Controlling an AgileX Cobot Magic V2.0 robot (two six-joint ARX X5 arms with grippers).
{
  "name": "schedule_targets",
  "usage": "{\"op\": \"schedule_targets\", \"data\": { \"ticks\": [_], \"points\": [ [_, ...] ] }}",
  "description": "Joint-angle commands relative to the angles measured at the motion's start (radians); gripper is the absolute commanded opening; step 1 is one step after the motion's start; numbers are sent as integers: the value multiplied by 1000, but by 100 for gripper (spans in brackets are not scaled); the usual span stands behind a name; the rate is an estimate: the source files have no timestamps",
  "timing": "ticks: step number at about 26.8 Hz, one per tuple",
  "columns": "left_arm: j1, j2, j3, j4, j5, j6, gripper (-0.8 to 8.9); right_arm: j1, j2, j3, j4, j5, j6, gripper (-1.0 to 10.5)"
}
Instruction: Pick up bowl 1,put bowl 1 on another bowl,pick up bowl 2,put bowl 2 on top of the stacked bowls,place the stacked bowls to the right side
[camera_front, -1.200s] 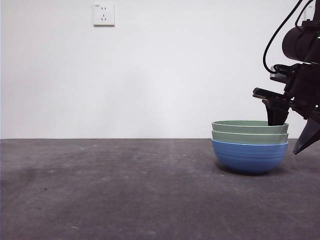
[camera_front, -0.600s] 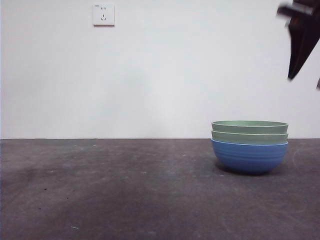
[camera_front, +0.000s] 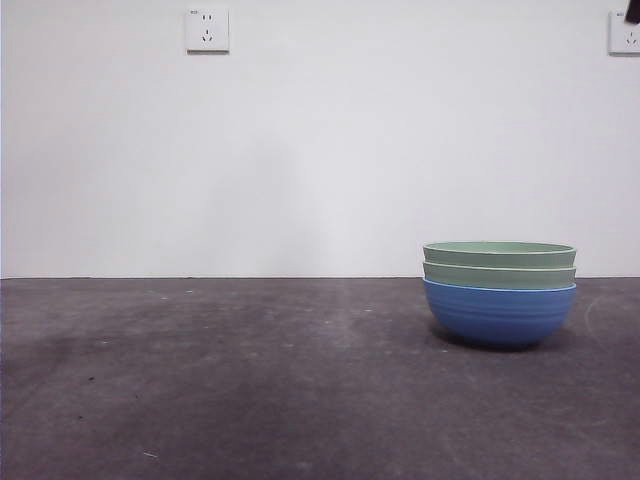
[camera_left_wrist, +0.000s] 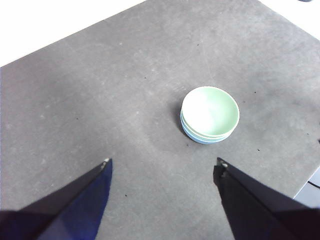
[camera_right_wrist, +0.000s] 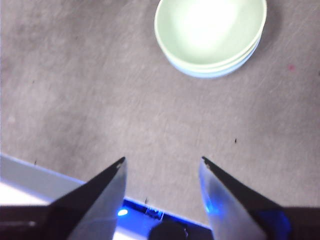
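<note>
The right gripper (camera_right_wrist: 162, 160) hangs high over the table with its two black, wedge-shaped jaws parted and nothing between them; their inner faces look smooth and catch a bluish glow near the base. The stacked bowls (camera_right_wrist: 210, 35) lie well apart from these jaws, out past the tips toward one o'clock from the gap, resting on the table (camera_right_wrist: 75, 90), whose surface is a dark grey, matte, faintly mottled sheet with small specks and scuffs.

The left gripper (camera_left_wrist: 162, 162) is likewise raised and released, its tapered black jaws spread wide and empty. From the gap between them the stacked bowls (camera_left_wrist: 210, 115) sit toward one o'clock, well clear of both tips, seen almost from above: a round pale green hollow with a thin pale rim, and slivers of a second green rim and a blue one showing beneath it.

In the front view the stacked bowls (camera_front: 499, 292) stand at the right of the table (camera_front: 200, 380), about four o'clock from the middle of that view. The blue bowl (camera_front: 499, 315) is at the bottom, rounded, glossy, with faint horizontal ribs; two pale green bowls nest inside it, only their rim bands showing, upright and level. Behind is a plain white wall (camera_front: 320, 160) with a white socket (camera_front: 207, 29) at eleven o'clock and another socket (camera_front: 622, 33) at two o'clock, a small black tip just above the latter.
</note>
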Motion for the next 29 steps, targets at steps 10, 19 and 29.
{"op": "schedule_targets", "data": {
  "ticks": [10,19,29],
  "points": [
    [-4,-3,1,-50,0,11,-4,13,-16,-10,-15,-111,-37,-11],
    [-3,-3,1,-50,-5,11,-4,11,-16,-10,-16,-63,-31,3],
    [-3,-3,1,-50,-5,11,-4,11,-16,-10,-16,-63,-31,3]
  ]
}}
